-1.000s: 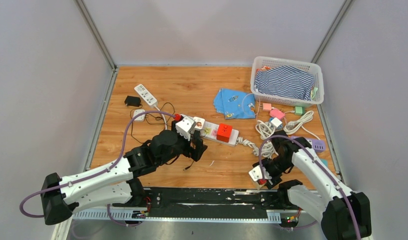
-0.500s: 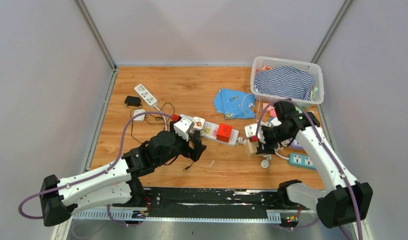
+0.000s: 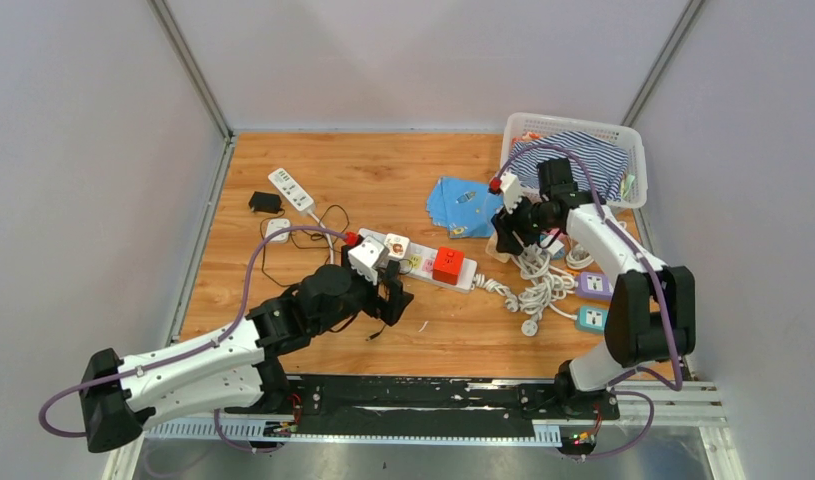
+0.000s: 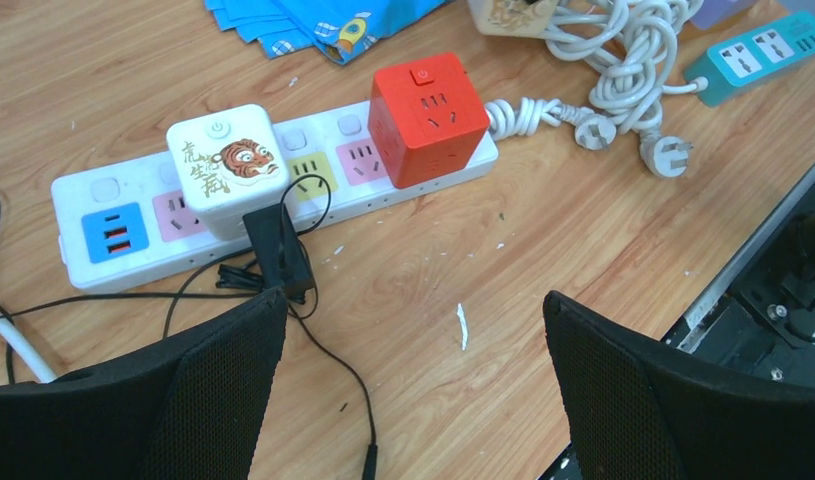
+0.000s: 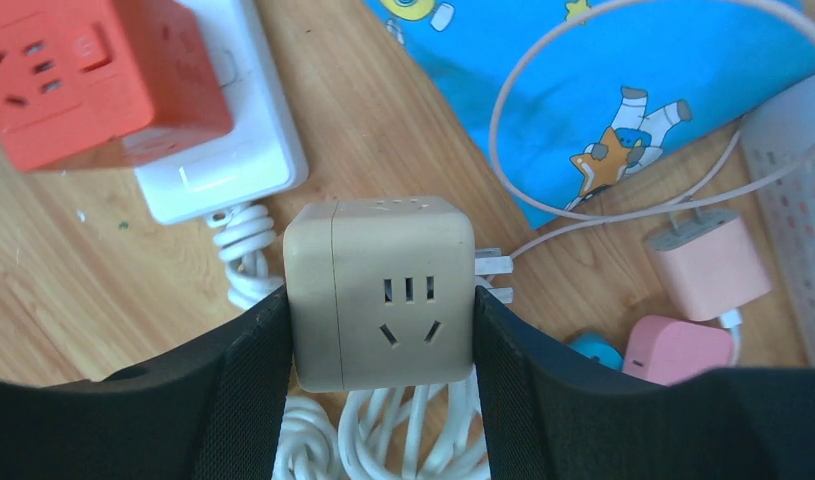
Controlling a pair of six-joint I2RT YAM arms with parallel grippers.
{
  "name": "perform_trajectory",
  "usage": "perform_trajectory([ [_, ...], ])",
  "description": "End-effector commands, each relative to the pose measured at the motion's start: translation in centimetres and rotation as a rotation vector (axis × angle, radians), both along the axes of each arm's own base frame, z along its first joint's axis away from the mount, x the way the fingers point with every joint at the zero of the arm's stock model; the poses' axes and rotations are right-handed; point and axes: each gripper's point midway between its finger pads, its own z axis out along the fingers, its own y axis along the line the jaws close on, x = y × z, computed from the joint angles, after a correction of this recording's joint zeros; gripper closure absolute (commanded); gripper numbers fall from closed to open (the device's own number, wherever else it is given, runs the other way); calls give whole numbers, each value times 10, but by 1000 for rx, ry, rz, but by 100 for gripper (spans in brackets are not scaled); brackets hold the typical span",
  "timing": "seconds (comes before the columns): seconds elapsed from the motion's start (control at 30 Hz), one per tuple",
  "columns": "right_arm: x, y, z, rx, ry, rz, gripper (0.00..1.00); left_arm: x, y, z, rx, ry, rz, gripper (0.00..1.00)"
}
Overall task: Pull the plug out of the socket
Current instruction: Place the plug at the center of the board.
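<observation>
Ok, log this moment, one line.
left hand: open by power strip | right hand: holds beige cube socket, unplugged | red cube socket: on strip

Bare table lies open before the strip; white cube and red cube stand on it, black plug just in front.

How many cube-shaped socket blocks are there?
3: a red cube and a white tiger cube plugged into the power strip, a beige cube in the right gripper. Others may be hidden.
</observation>
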Motion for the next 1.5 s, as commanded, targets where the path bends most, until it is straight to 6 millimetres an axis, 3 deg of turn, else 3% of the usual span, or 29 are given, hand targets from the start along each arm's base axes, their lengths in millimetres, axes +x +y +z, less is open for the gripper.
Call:
perform_trajectory([
  [0.0,29,1,-4,64,22,-176,100,2,-9,1,-36,0,-10,0],
  [0.2,37,-2,-39,26,74,-254,97,5,-15,-4,-19,21,-11,0],
  [0.27,36,-3,-48,-1,87,-260,90,6,-18,-4,-17,28,-8,0],
  [0.47,29,-3,-58,-31,103,-252,42,11,-33,-7,1,64,-19,0],
  [0.53,28,-2,-52,-24,97,-247,29,13,-38,-8,6,73,-24,0],
  [0.63,24,0,-36,-2,59,-230,2,16,-39,-10,22,66,-15,0],
  [0.9,8,10,9,52,-55,-86,0,33,-29,-1,20,41,24,0],
  [1.2,-46,66,76,253,-261,308,0,73,6,4,13,37,126,0],
  [1.33,-69,93,81,310,-228,429,0,90,16,-3,57,53,168,0],
  [1.47,-75,114,57,204,-146,451,0,104,17,-17,129,86,188,0],
])
